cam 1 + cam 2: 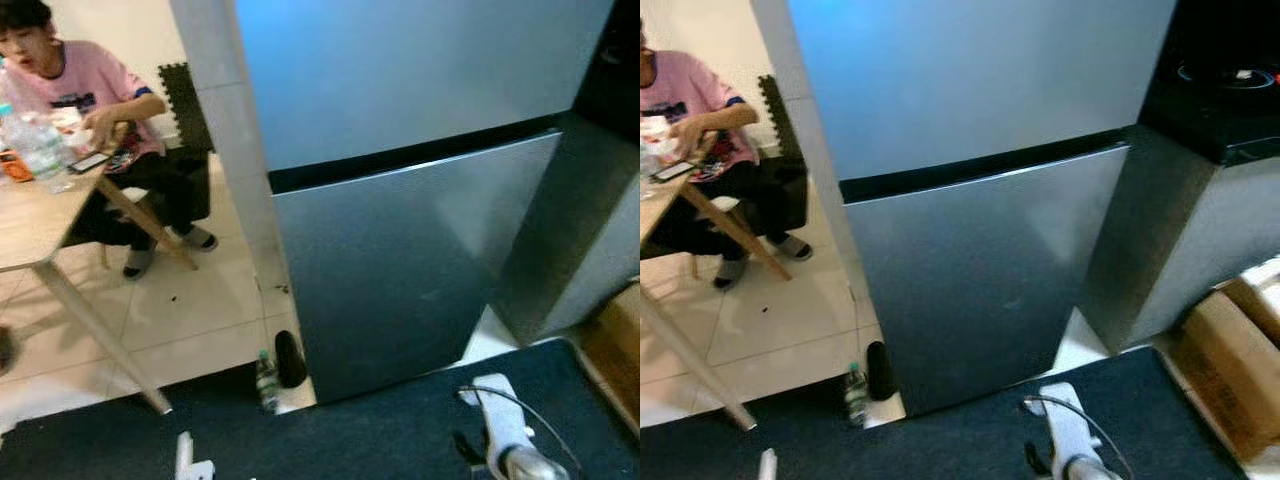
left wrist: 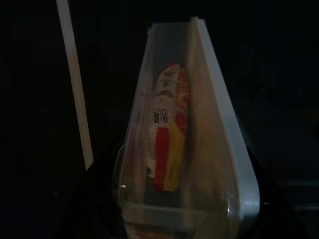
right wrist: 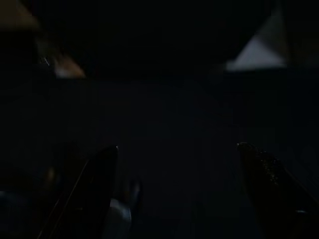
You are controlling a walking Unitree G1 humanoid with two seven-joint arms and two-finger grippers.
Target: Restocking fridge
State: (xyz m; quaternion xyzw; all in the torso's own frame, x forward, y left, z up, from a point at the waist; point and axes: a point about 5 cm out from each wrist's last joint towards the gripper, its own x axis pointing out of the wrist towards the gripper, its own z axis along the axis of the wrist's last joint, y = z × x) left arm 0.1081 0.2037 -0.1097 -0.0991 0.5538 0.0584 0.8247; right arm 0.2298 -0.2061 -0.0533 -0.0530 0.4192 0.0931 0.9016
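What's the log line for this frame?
fridge: doors closed | left gripper: holds clear food pack | right gripper: fingers open, empty, low | person seated at table

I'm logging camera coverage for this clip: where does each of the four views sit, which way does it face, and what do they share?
Left eye: on the head, looking forward and down at the closed fridge, person at a table on the left; right arm at bottom.
Right eye: same head, same scene; adds a cardboard box.
Left wrist: along the left gripper, shut on a clear packet; dark behind.
Right wrist: along the open right gripper, toward dark mat.
Shared: both eyes show the fridge, floor bottle and mat.
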